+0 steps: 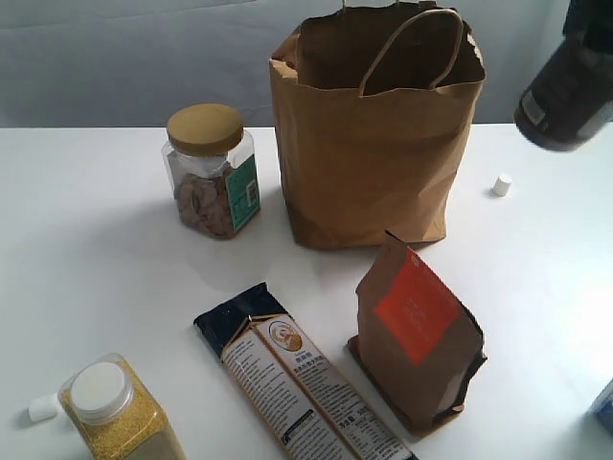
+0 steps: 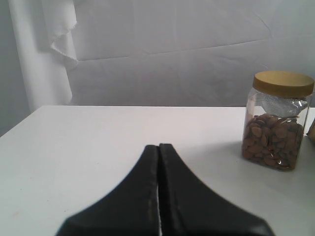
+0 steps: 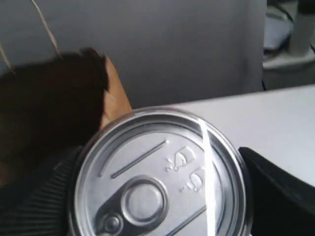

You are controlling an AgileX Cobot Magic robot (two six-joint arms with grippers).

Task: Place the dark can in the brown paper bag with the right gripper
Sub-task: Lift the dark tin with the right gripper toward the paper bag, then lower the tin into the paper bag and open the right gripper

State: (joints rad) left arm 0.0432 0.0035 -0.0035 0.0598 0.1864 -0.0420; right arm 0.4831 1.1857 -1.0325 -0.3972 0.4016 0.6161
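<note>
The dark can [image 1: 565, 96] hangs in the air at the upper right of the exterior view, tilted, to the right of the brown paper bag [image 1: 374, 134] and about level with its rim. Its silver pull-tab top [image 3: 160, 177] fills the right wrist view, held between the black fingers [image 3: 280, 189] of my right gripper [image 3: 160, 196], which is shut on it. The bag stands upright and open, its dark mouth [image 3: 49, 98] showing beside the can. My left gripper [image 2: 158, 162] is shut and empty, low over the table, out of the exterior view.
A gold-lidded clear jar [image 1: 211, 172] of nuts stands left of the bag. In front lie a brown pouch with orange label [image 1: 417, 335], a long dark packet [image 1: 297, 374] and a white-capped yellow jar [image 1: 115, 407]. A small white cap [image 1: 502, 184] sits right of the bag.
</note>
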